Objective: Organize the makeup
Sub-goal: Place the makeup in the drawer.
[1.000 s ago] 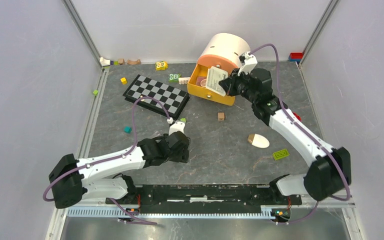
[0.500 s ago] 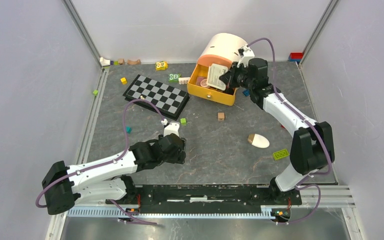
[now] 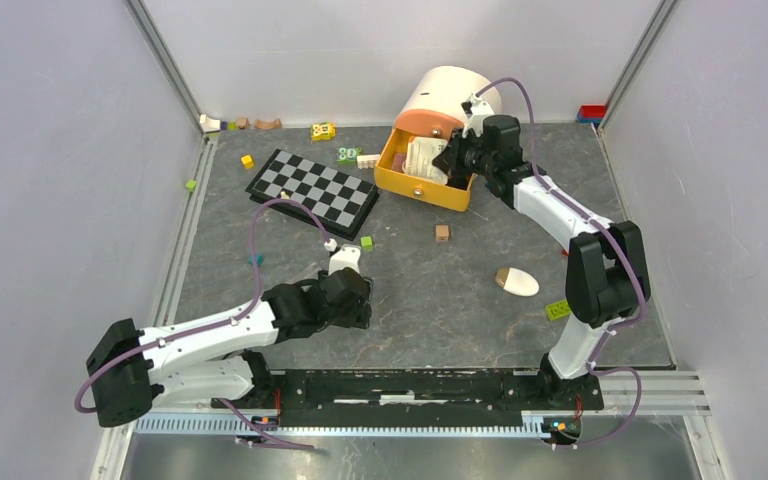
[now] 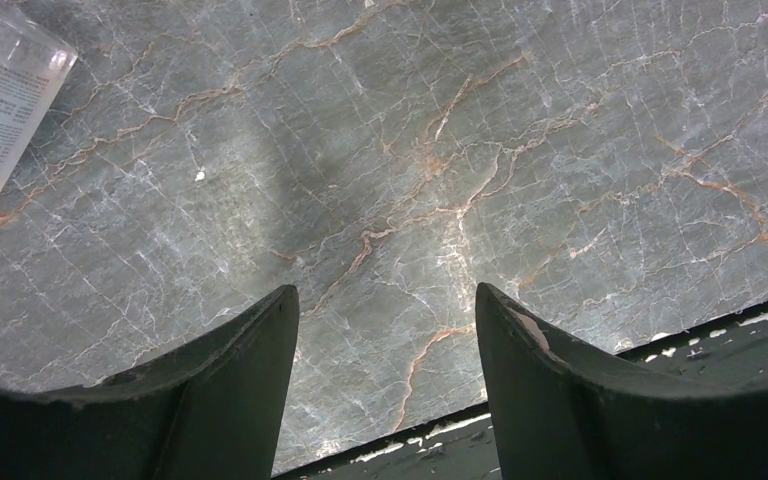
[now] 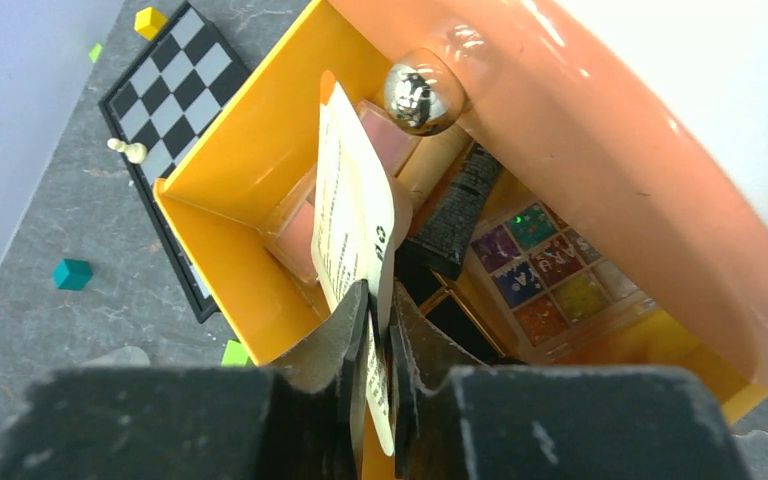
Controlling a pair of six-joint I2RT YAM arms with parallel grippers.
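Tabletop (image 3: 440, 290): right hand (image 5: 378, 330) seemingly pinches sachet (image 5: 355, 220).

Your table (image 4: 520, 130) looks like grey stone veined in orange, matt and faintly mottled. The left gripper (image 4: 385, 292) has dark fingers (image 4: 230, 380) of matt plastic, scuffed pale at one edge. The tube (image 4: 0, 100) is clear, glossy plastic with fine print. On your right gripper (image 5: 380, 296) the fingers (image 5: 340, 345) are matt black and slightly grainy. The packet (image 5: 352, 200) looks like smooth, printed white paper or foil. The drawer (image 5: 230, 190) is smooth yellow plastic, the panel (image 5: 640, 200) glossy peach, the knob (image 5: 420, 92) mirror-bright metal. The palette (image 5: 550, 270) glitters.
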